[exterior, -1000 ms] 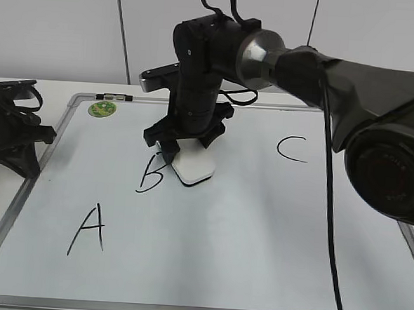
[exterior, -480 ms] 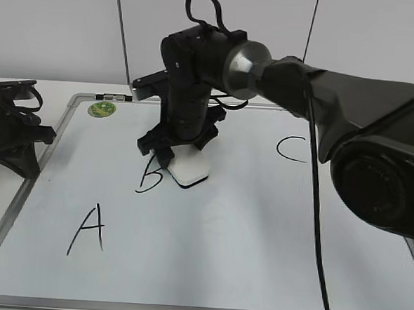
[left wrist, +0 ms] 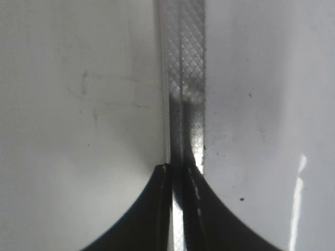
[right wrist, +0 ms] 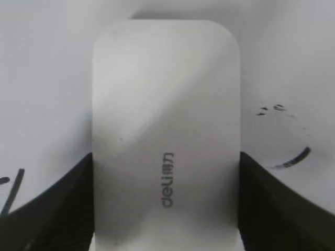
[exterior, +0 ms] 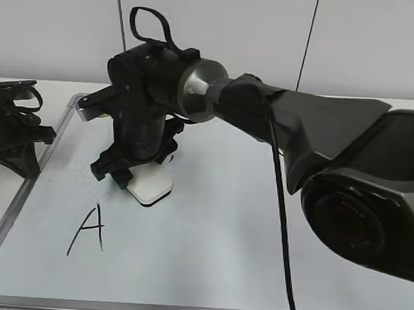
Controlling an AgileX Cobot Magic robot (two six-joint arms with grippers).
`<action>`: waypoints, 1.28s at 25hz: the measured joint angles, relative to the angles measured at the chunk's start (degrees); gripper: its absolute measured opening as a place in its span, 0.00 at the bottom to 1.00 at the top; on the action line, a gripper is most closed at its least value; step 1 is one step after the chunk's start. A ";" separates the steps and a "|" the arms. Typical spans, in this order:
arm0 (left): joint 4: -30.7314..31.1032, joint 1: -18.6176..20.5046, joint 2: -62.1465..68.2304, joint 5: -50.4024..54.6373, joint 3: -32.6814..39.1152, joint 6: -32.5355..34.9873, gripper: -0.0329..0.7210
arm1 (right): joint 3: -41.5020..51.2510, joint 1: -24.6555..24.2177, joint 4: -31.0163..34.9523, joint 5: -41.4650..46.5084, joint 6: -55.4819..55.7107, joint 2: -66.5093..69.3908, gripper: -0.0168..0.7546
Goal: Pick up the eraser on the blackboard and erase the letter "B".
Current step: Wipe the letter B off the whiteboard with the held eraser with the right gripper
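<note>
In the exterior view the right gripper reaches across to the left-centre of the frame, its jaws closed on the sides of the eraser, which sits flat on the blackboard just above and right of the letter "A". The right wrist view shows the eraser filling the middle, dark fingers pressed to both its sides, and faint remains of the letter "B" at right. The left gripper rests at the left edge by the board's frame, its jaws nearly together, holding nothing.
</note>
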 joint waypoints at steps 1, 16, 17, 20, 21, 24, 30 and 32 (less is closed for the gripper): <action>0.00 0.00 0.00 0.00 0.00 0.00 0.06 | 0.00 0.40 0.00 0.00 -0.10 0.00 0.73; 0.11 0.00 0.00 0.00 0.00 0.00 0.06 | 0.00 0.62 -1.83 0.35 1.05 0.00 0.73; 0.22 0.00 0.00 0.00 0.00 0.00 0.06 | 0.00 0.47 -1.93 0.35 1.19 0.00 0.73; 0.32 0.00 0.00 0.00 0.00 0.00 0.06 | 0.00 0.15 -1.81 0.47 1.35 0.00 0.73; 0.39 0.00 0.00 0.00 0.00 0.00 0.06 | -0.11 0.15 -1.81 0.47 1.45 0.00 0.73; 0.45 0.00 0.00 0.00 0.00 0.00 0.06 | -0.20 -0.23 -1.31 0.71 2.11 0.00 0.73; 0.45 0.00 0.00 0.00 0.00 0.00 0.06 | -0.32 -1.49 -0.57 1.87 2.45 0.00 0.73; 0.53 0.00 0.00 0.00 0.00 0.00 0.06 | -0.32 -2.07 -0.43 2.25 2.45 0.00 0.73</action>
